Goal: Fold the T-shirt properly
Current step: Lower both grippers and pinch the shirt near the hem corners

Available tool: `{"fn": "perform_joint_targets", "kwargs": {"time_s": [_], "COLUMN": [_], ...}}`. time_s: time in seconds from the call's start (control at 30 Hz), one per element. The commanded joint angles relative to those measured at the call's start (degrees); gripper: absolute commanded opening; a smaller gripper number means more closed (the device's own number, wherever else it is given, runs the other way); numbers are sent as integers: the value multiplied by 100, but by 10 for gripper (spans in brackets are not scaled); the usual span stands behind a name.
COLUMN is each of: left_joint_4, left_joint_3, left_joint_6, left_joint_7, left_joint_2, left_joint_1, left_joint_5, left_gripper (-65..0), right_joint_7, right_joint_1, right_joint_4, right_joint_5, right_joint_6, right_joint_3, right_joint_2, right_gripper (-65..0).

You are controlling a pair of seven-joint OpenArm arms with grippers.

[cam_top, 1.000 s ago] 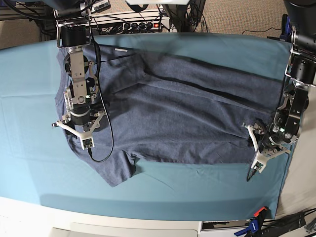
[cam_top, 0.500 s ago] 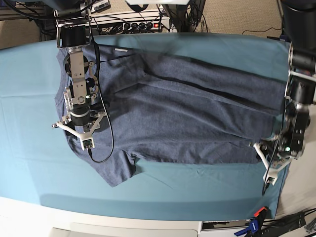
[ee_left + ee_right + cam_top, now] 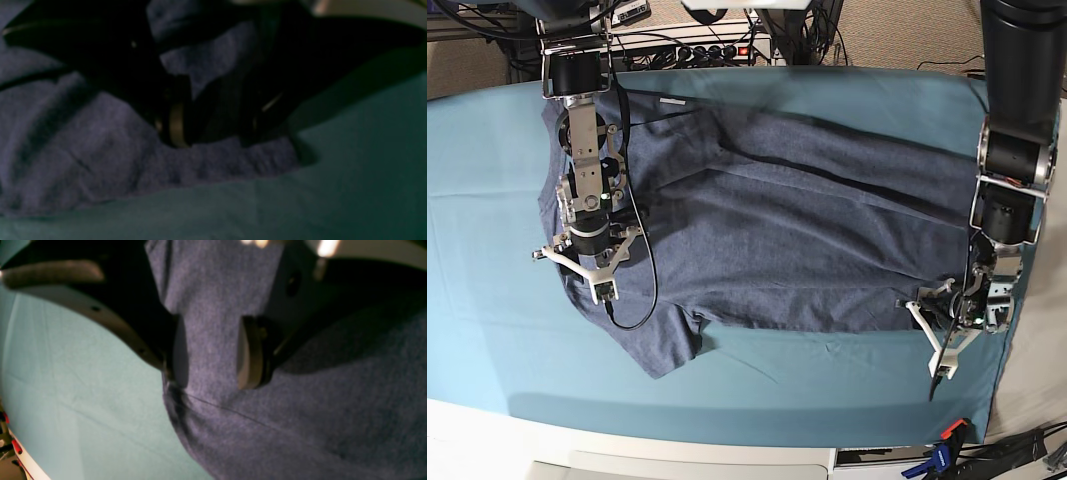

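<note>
The navy T-shirt (image 3: 807, 240) lies spread on the teal table cloth (image 3: 487, 200), collar end toward the base view's left, with a sleeve (image 3: 667, 345) sticking out toward the front. My right gripper (image 3: 577, 268) hovers open over the shirt's shoulder part. In the right wrist view its fingers (image 3: 248, 353) stand apart with flat shirt fabric (image 3: 300, 423) beneath them. My left gripper (image 3: 930, 325) is open at the shirt's front hem corner. The left wrist view is dark; the gripper (image 3: 217, 130) straddles the hem (image 3: 217, 156) where it meets the cloth (image 3: 333, 183).
A power strip and cables (image 3: 697, 45) sit behind the table's far edge. A black cable (image 3: 642, 290) from the right arm loops over the shirt. A clamp (image 3: 942, 450) sticks up at the front right corner. The table's white front edge (image 3: 627, 450) is near.
The left arm swung out toward the table's right edge, then came back left; its gripper now sits at the hem corner. The right arm and shirt have not moved.
</note>
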Motion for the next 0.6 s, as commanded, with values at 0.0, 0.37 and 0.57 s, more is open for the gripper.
{"fn": "perform_joint_targets", "kwargs": {"time_s": [0.0,0.37,0.57], "left_joint_4": [76,76,76], "left_joint_3": [-33,-33,-37], "left_joint_6": [0,208,273], "left_joint_7": [-92,-304,-302], "left_joint_2": [-68,-170,-369], "left_joint_1": [-214,-216,-249], "left_joint_5": [44,605,354], "left_gripper": [-395,-394,-370], "right_joint_7": [90,35,83], "right_joint_1": [127,111,-9], "right_joint_4": [85,85,85], "right_joint_5": [-72,-72,-72], "right_joint_6": [-46,-48,-46], "right_joint_3": [13,13,13], "right_joint_2": [63,66,63], "right_gripper": [-400,-400,-400]}}
